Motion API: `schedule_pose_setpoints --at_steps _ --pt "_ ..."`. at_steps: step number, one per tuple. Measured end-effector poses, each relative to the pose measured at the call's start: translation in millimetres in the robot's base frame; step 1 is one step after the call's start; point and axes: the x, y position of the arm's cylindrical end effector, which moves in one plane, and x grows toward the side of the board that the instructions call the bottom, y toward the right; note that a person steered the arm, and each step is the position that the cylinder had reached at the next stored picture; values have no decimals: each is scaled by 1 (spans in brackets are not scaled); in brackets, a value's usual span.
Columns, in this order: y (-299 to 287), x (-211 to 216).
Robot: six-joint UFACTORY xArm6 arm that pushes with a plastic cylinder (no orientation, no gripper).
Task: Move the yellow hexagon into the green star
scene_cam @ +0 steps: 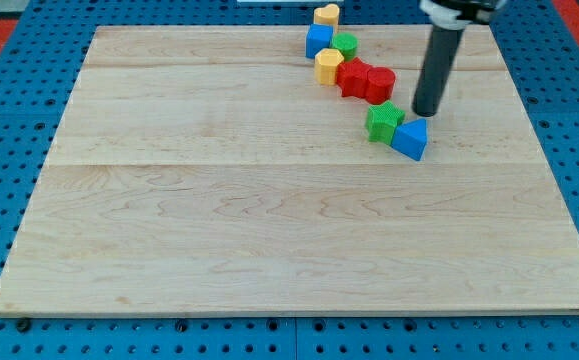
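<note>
Judging from the layout, little is done: the yellow hexagon (329,66) sits far, beside the red blocks (366,80), apart from the green star (382,122) nearer. My tip (425,112) stands just right of the star; no fingers exist.

Lab bench, blue pegboard (29,60), wooden board (219,230)

The rod comes down from the view's top right, dark and straight, close to upright with a slight lean. My tip (426,112) sits low at the board's surface, in the upper right part of the view, below its wider collar.
</note>
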Motion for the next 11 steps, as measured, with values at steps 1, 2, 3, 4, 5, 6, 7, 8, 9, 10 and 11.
schedule_pose_setpoints --at_steps 1,2,3,4,5,6,7,8,9,10,11 --pt "52 -29" --pt "79 -67" --pt "58 -100" --pt "1 -140" --pt "-37 -165" --pt "-42 -165" --pt "-83 -163" --pt "-134 -125" --pt "-163 -67" --pt "-165 -20" --pt "-164 2"
